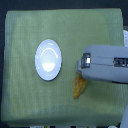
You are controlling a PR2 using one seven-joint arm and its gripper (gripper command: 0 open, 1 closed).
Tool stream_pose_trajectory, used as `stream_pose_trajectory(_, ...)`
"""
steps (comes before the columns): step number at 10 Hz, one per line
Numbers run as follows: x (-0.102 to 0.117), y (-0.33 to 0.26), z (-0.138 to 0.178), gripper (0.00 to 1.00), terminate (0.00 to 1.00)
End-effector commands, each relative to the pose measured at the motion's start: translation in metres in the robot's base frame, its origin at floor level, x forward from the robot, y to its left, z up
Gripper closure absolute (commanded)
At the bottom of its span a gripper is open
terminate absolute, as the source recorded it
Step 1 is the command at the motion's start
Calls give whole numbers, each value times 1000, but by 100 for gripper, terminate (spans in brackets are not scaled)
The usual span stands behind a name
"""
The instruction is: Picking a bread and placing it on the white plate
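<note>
The white plate (pixel 48 59) lies on the green cloth, left of centre in the exterior view. It is round, glossy and holds nothing. The bread (pixel 79 88), golden-orange and tapered, lies on the cloth to the plate's lower right; only its lower end shows. My gripper (pixel 80 70) comes in from the exterior view's right, and its grey body covers the bread's upper part. The fingertips are hidden under the gripper's body, so I cannot see whether they are open or closed on the bread.
A green cloth (pixel 25 100) covers the table almost to every edge. The arm's grey housing (pixel 107 65) spans the right side. Some white and dark objects (pixel 125 40) sit beyond the cloth's right edge.
</note>
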Motion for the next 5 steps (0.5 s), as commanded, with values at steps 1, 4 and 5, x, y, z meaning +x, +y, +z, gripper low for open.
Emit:
stream_pose_trajectory(1,8,0,26,100,0)
stream_pose_trajectory(4,11,6,71,100,0)
stream_pose_trajectory(5,15,14,88,100,0)
